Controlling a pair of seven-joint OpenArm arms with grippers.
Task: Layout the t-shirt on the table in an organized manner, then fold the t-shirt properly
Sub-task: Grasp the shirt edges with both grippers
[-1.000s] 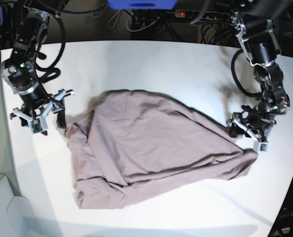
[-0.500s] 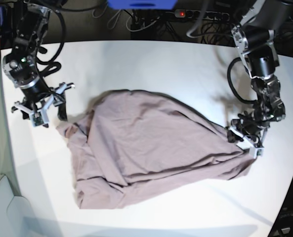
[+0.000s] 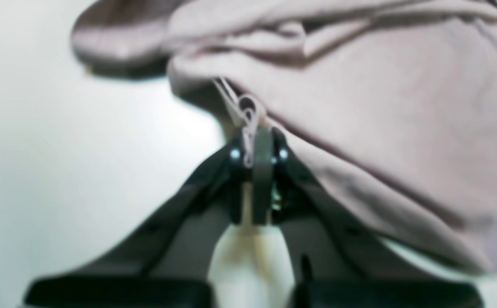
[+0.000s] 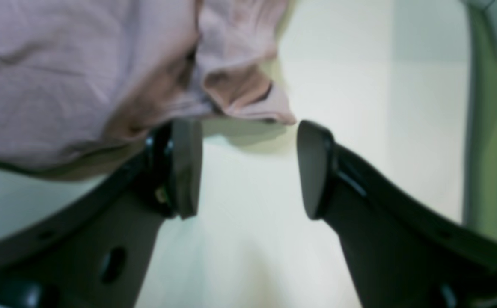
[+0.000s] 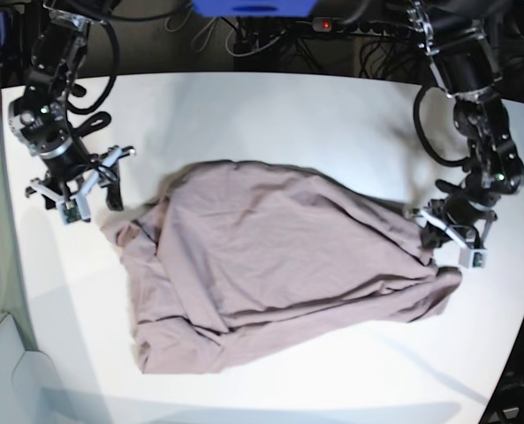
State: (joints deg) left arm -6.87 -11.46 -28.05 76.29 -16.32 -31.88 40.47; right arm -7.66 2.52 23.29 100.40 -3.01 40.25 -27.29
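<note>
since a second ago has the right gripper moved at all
Yes. In the base view the right gripper has shifted a little, still near the mauve t-shirt's corner, above the white table.

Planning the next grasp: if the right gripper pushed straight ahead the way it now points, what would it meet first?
Probably the t-shirt: the open right gripper points at its bunched corner just ahead, both fingers still clear of the cloth. Depth is unclear; a low path might skim the table first.

Left arm: reaches down from the far right corner, forearm bent toward the near side.
Left claw [image 3: 254,149]: fingers pressed together, pinching a fold of the t-shirt [image 5: 270,265] (blurred close up).
Right arm: descends at far left.
Right claw [image 4: 248,169]: fingers spread wide, nothing between them.
</note>
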